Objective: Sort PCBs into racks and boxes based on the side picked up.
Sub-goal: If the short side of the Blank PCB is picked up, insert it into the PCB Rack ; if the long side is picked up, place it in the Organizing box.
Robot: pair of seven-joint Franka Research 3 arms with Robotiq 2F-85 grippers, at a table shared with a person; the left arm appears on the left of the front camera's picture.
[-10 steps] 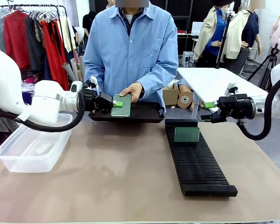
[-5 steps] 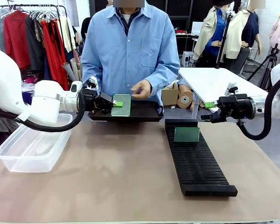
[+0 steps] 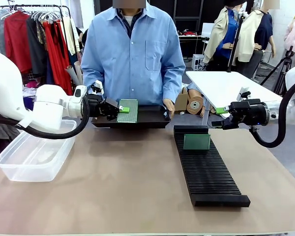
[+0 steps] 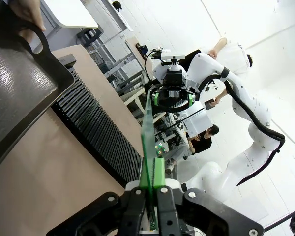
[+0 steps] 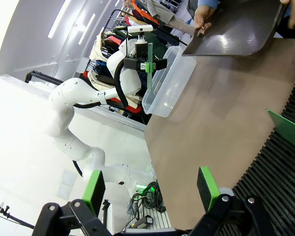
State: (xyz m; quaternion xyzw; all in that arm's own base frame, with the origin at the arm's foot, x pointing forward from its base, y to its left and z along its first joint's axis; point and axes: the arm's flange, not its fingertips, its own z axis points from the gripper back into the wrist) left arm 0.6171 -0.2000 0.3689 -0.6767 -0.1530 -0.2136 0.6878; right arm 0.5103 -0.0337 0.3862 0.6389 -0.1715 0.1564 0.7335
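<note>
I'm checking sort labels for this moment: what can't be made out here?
- The held PCB: its face pattern is too small in the front view, and it is edge-on in the left wrist view.
- Tray contents: hidden by its rim in the front view, cut off in both wrist views.
- Box floor: blurred by the clear plastic.

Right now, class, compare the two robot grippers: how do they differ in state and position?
The left gripper is shut on a PCB, held on edge over the black tray; the right gripper is open and holds nothing. The left gripper is near the left end of the tray; the right gripper hangs beyond the far end of the rack, where another PCB stands in a slot. Both are black with green pads.
</note>
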